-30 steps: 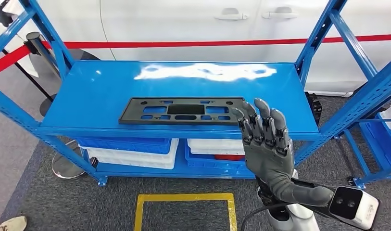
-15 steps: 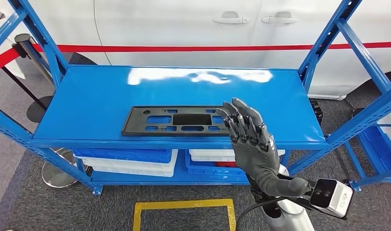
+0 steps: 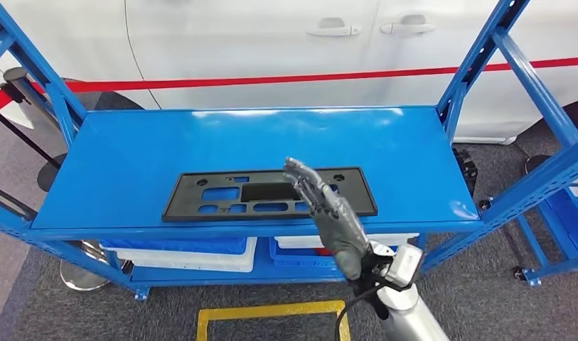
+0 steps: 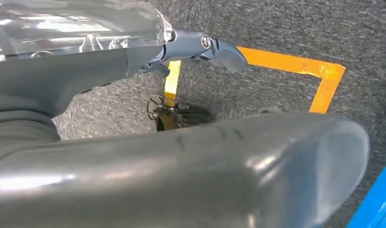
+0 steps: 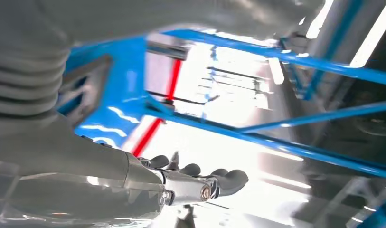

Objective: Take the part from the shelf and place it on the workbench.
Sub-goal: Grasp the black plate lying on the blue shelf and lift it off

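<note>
The part point(image 3: 268, 192) is a flat black plate with several cutouts, lying near the front edge of the blue shelf's top board point(image 3: 165, 142). My right hand point(image 3: 327, 209) reaches in from below with its fingers stretched out and apart, above the right portion of the plate, holding nothing. In the right wrist view its fingers point(image 5: 200, 183) are extended, and the dark plate point(image 5: 86, 88) lies on the blue board beyond. My left hand point(image 4: 219, 47) hangs above grey carpet with nothing in it.
Blue uprights point(image 3: 478, 64) frame the shelf on both sides. White and blue bins point(image 3: 200, 249) sit on the lower level. A white car point(image 3: 271, 35) stands behind a red barrier belt. A yellow tape square point(image 3: 271, 312) marks the floor in front.
The camera has shifted, so the whole scene sits differently. My right hand has gone from beside the plate's right end to over the plate, further left and forward.
</note>
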